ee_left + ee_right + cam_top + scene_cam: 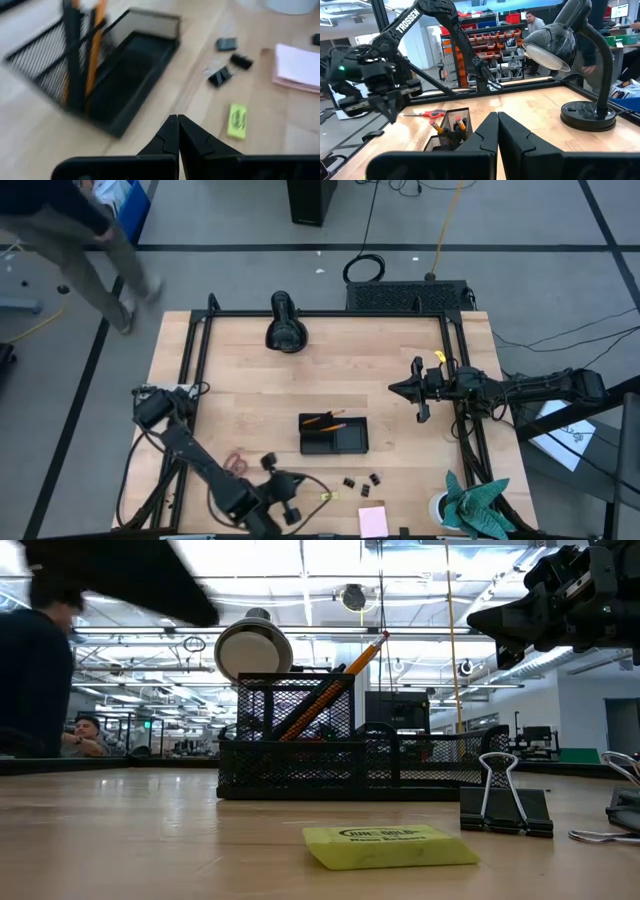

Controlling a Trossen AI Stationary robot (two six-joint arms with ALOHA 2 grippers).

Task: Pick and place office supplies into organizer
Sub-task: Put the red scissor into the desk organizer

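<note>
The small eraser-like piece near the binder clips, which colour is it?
Yellow piece, clearest in the low view.

The left hand hangs over the wooden tabletop, its 2 fingertips pressed together. At 10 o'clock sits the black mesh organizer with 2 orange pencils standing in it. At 2 o'clock lie 3 binder clips; a yellow piece lies closer, a pink pad farther.

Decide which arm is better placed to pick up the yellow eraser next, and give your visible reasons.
Probably the left. Its gripper hangs at the table's near edge, fingers shut, close to the yellow eraser. The right gripper waits beyond the organizer, farther from it.
</note>
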